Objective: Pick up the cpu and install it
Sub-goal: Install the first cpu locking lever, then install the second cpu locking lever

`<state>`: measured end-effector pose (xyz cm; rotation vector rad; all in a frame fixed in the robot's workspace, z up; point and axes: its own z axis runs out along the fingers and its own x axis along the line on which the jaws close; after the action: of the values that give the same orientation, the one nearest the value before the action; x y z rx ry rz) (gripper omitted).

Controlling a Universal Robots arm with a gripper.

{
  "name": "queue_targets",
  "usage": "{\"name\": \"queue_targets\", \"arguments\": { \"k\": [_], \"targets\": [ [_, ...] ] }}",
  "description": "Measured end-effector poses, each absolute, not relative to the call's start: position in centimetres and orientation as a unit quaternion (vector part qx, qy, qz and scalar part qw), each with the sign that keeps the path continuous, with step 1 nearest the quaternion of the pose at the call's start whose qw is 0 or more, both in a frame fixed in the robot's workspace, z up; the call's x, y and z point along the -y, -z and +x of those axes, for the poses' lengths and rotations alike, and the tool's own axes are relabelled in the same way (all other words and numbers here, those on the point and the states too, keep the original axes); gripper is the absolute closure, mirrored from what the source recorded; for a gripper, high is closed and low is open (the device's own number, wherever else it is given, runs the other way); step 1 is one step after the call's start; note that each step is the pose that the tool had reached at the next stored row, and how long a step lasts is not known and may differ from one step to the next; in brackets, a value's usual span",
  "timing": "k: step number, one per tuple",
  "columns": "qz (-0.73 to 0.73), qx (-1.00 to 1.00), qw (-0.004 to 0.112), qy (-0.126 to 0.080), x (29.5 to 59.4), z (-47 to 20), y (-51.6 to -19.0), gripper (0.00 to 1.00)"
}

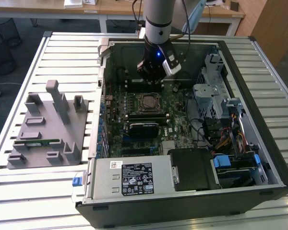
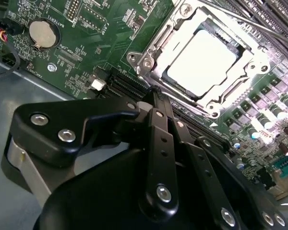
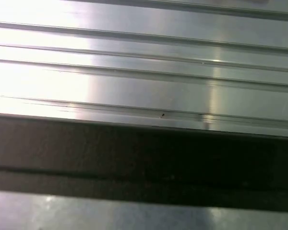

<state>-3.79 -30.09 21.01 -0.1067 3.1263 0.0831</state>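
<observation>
The cpu already lies flat in its motherboard socket, inside the open computer case, and the gripper hangs just beyond it toward the far side, fingers apparently drawn together on nothing, though the second wrist view leaves that uncertain. It looks light, stiff and fragile, best gripped by its edges. The grey tray sits well left.

Wooden desks behind a slatted metal table.
</observation>
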Motion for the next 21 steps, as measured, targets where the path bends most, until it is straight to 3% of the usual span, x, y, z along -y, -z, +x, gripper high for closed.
{"name": "queue_targets", "arguments": {
  "k": [21],
  "targets": [
    [-0.034,-0.999,0.006,-0.027,31.8,-3.5,-21.0,0.89]
  ]
}}
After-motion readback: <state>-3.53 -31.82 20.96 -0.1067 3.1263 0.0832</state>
